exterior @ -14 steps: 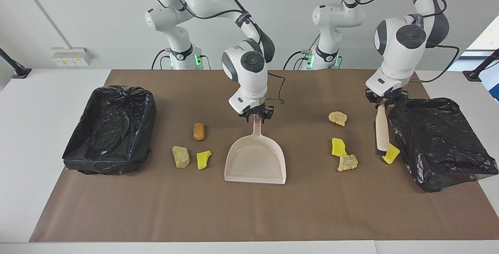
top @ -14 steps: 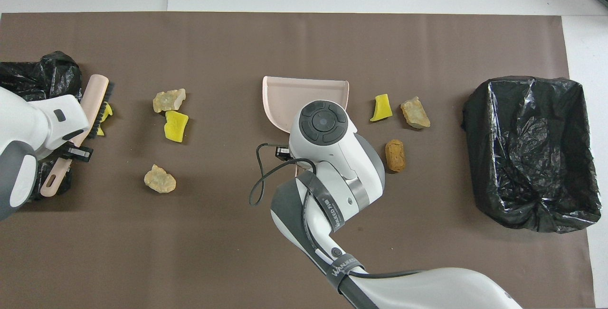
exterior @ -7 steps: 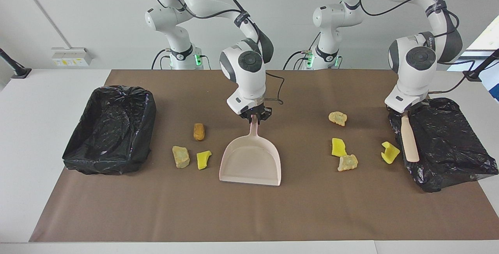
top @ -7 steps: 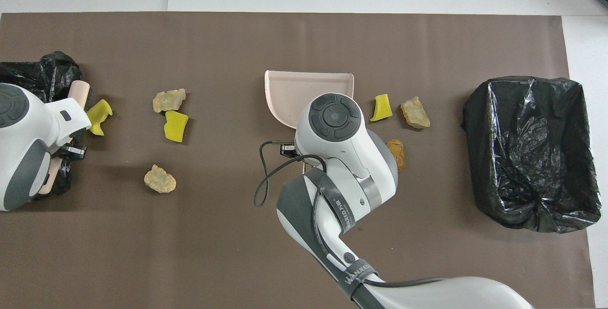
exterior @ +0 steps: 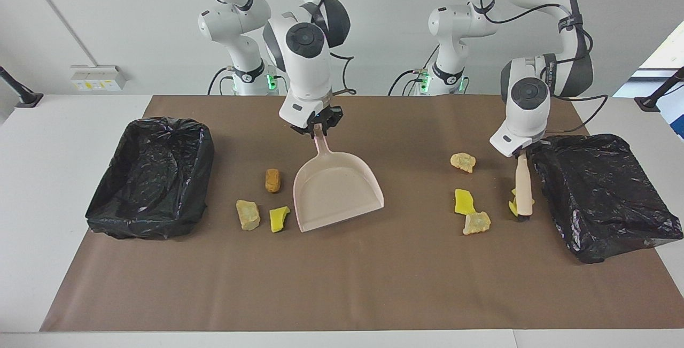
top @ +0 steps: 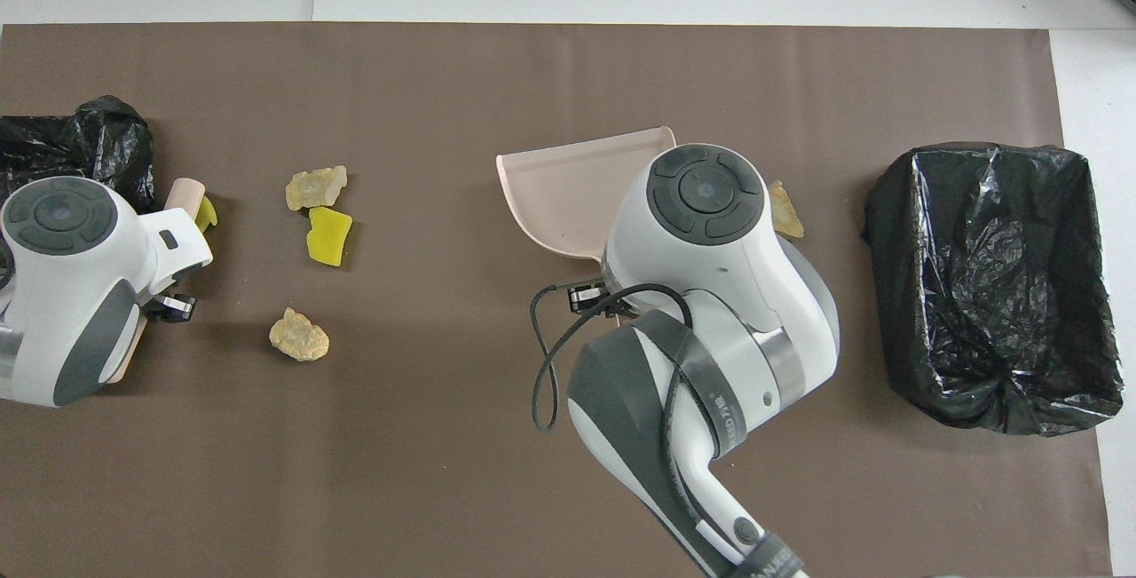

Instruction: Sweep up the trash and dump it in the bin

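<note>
The dustpan [exterior: 337, 190] has lifted and tipped since half a second ago, its mouth now swung toward the left arm's end of the table, and the brush [exterior: 523, 187] has come back off the bag to the yellow wedge [exterior: 513, 205] beside it.

A brown mat [exterior: 342, 284] covers the table. At the right arm's end sits a bin lined with a black bag [exterior: 152, 177], well apart from the right claw [exterior: 317, 125]. At the left arm's end lies a flattened black bag [exterior: 604, 193], just beside the left claw [exterior: 521, 151].

The right claw is clamped on the dustpan's handle and hangs over the mat's middle, with the pan tilted below it. The left claw is clamped on the brush handle, with the brush held slanting, nearer level than upright, and its bristle end down at the mat, against the yellow wedge.

Trash near the right claw: an orange-brown oval [exterior: 273, 180], a tan chunk [exterior: 248, 214] and a yellow wedge [exterior: 279, 218], all beside the pan toward the bin; the wedge is just beside the pan's edge. Trash near the left claw: a tan chunk [exterior: 463, 162], a yellow wedge [exterior: 464, 201] and a second tan chunk [exterior: 476, 222] touching it, all between the brush and the pan.
</note>
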`<state>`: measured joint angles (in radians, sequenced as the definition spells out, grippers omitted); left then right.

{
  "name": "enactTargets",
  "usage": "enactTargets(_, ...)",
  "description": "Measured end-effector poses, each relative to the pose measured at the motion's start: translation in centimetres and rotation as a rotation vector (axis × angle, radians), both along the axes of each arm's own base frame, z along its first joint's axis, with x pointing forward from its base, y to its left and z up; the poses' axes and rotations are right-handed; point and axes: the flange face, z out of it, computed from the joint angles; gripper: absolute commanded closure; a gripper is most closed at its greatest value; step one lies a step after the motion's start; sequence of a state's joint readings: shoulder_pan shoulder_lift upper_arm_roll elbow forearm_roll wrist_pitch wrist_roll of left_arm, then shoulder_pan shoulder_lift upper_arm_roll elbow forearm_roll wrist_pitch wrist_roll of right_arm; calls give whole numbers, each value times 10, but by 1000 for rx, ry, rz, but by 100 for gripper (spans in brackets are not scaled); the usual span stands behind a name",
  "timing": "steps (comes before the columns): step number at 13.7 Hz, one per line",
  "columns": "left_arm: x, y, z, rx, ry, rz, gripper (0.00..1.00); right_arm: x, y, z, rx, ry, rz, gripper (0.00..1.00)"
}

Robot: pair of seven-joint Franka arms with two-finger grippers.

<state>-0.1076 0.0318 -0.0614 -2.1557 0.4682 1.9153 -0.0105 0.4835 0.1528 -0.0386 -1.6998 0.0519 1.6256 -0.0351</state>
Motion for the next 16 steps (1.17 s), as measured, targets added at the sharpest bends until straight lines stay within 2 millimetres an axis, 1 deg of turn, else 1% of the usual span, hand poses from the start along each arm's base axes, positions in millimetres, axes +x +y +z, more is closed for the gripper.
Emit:
enactTargets(1,-7,-19,1,-2,23,-8,100,-5,-7,-1,-6,22,109,100)
enactTargets(2,-15,-38,2,-15,42,-9,100,-13,-11,-6,-1,45,210,100)
enactTargets(4,-27,-70,10,-57,39,15,100,-31,-21,-27,23,68,367,100)
enactTargets(5,-31,-78,16,-78,24,36,100,-40,-26,-38,31,65,434,100)
enactTargets(6,-33,-82,25,-100,7,54,100,-46,-32,-48,30,58,510,100)
enactTargets(7,-34,-82,35,-120,-11,67,100,-50,-36,-56,24,49,578,100)
enactTargets(9,-31,-79,58,-152,-55,82,100,-51,-37,-66,20,18,661,100)
enactTargets(10,-26,-79,67,-175,-78,84,100,-51,-35,-71,23,-5,699,100)
enactTargets(11,-20,-77,70,-197,-98,66,100,-52,-32,-77,27,-28,730,100)
enactTargets(13,-5,-67,65,-234,-111,-19,100,-57,-25,-91,30,-49,760,100)
enactTargets(15,22,-48,57,-263,-128,-94,100,-60,-22,-98,31,-52,771,100)
enactTargets(16,38,-39,54,-269,-124,-125,100,-60,-17,-101,32,-59,781,100)
